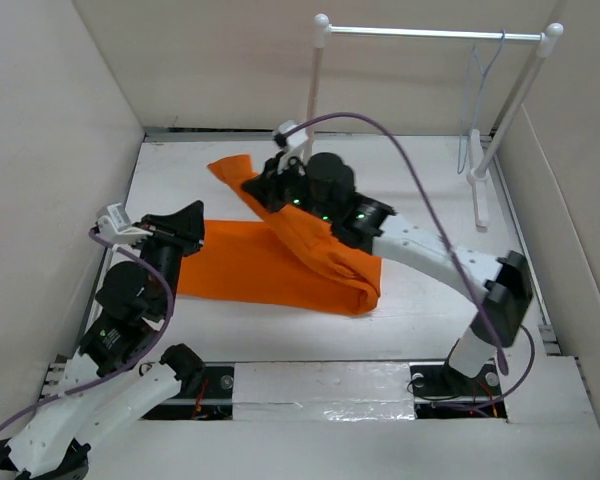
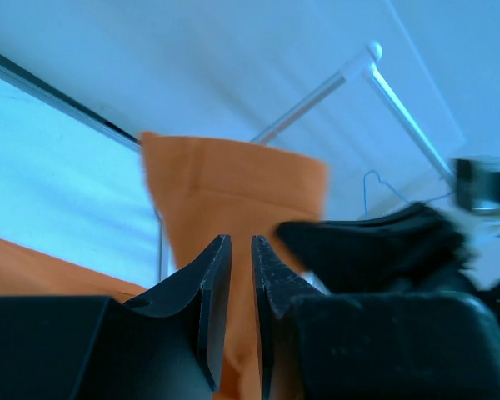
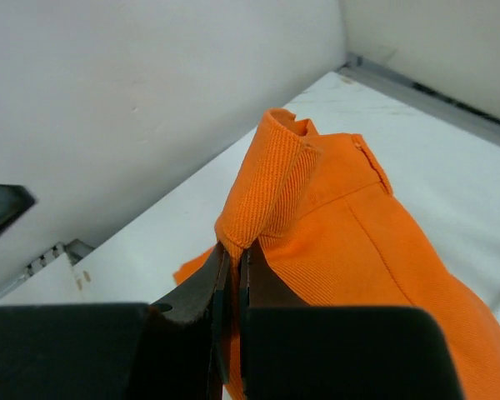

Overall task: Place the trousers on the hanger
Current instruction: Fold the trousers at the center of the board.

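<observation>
The orange trousers (image 1: pixel 250 265) lie across the middle of the table, one end folded over. My right gripper (image 1: pixel 265 185) is shut on the ribbed waistband edge (image 3: pixel 262 192) and holds that end raised at the back of the table; in the right wrist view the gripper (image 3: pixel 233 248) pinches the cloth. My left gripper (image 1: pixel 195 222) hovers at the left end of the flat leg. Its jaws stand a narrow gap apart with nothing between them (image 2: pixel 241 237), and the raised trousers (image 2: pixel 233 192) show beyond. The thin blue-grey hanger (image 1: pixel 477 90) hangs on the rail at the back right.
The white two-post rail stand (image 1: pixel 430 33) stands at the back right, its foot (image 1: pixel 479 195) on the table. It also shows in the left wrist view (image 2: pixel 350 75). Pale walls close in the table on the left, back and right. A purple cable (image 1: pixel 410 170) arcs over the right arm.
</observation>
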Tool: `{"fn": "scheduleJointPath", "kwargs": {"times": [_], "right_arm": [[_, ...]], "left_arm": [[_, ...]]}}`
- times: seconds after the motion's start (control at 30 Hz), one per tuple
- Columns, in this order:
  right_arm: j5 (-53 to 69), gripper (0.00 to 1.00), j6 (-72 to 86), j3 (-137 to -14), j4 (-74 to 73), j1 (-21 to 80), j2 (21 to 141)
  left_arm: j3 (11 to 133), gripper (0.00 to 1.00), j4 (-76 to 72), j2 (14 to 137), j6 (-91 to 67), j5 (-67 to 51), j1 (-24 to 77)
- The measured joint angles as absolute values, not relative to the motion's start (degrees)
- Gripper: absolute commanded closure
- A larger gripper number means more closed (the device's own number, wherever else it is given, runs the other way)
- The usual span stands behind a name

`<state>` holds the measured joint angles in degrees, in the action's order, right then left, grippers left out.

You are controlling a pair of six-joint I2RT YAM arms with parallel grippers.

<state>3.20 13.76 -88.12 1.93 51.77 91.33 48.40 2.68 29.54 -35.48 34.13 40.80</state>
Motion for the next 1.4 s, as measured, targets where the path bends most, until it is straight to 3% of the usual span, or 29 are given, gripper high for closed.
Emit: {"fn": "scheduleJointPath", "kwargs": {"times": [0.07, 0.1, 0.17, 0.37, 0.47, 0.5, 0.6, 0.8, 1.0, 1.2, 1.27, 1.3, 1.4], "right_arm": [[2.4, 0.64, 15.1, -90.6, 5.1, 54.9, 98.0], [2.4, 0.32, 15.8, -91.8, 6.3, 56.2, 101.7], [3.0, 0.25, 17.0, -95.2, 8.5, 58.4, 109.4], [7.4, 0.24, 19.9, -88.8, 10.8, 60.8, 117.9], [6.9, 0.41, 19.2, -80.7, 10.7, 59.9, 112.4], [6.3, 0.65, 18.8, -77.7, 10.7, 59.6, 109.1], [3.1, 1.0, 17.6, -69.0, 12.6, 58.5, 96.3], [-3.5, 1.0, 16.7, -48.7, 18.8, 56.0, 74.6], [-6.9, 1.0, 17.3, -30.2, 14.8, 50.2, 69.5], [-9.2, 1.0, 17.8, -24.4, 10.5, 51.7, 61.7], [-10.0, 0.93, 17.9, -23.1, 9.7, 52.3, 57.1], [-10.4, 0.81, 18.0, -22.7, 9.7, 52.5, 55.3], [-12.0, 0.63, 18.0, -22.1, 9.0, 52.6, 51.8]], "left_arm": [[48.6, 0.86, 4.6, 26.9, -35.5, 35.5, 40.8], [48.6, 0.83, 5.6, 25.8, -35.6, 36.1, 40.8], [48.6, 0.78, 7.3, 23.8, -35.8, 37.0, 40.8], [45.8, 0.73, 9.6, 19.7, -37.9, 38.5, 40.8], [41.3, 0.73, 8.8, 20.4, -39.2, 37.7, 40.8], [39.7, 0.73, 8.4, 21.2, -39.6, 37.1, 40.8], [35.6, 0.72, 5.6, 26.4, -40.6, 34.5, 40.8], [29.4, 0.72, -4.3, 44.1, -41.2, 27.1, 40.6], [24.6, 0.71, -15.5, 58.5, -42.3, 18.2, 41.9], [27.0, 0.71, -21.7, 68.5, -41.7, 15.4, 48.5], [29.9, 0.7, -22.0, 71.8, -40.8, 14.5, 49.7], [31.7, 0.7, -22.4, 73.6, -40.3, 13.9, 49.9], [37.9, 0.7, -23.4, 79.4, -38.6, 12.1, 50.2]]}}
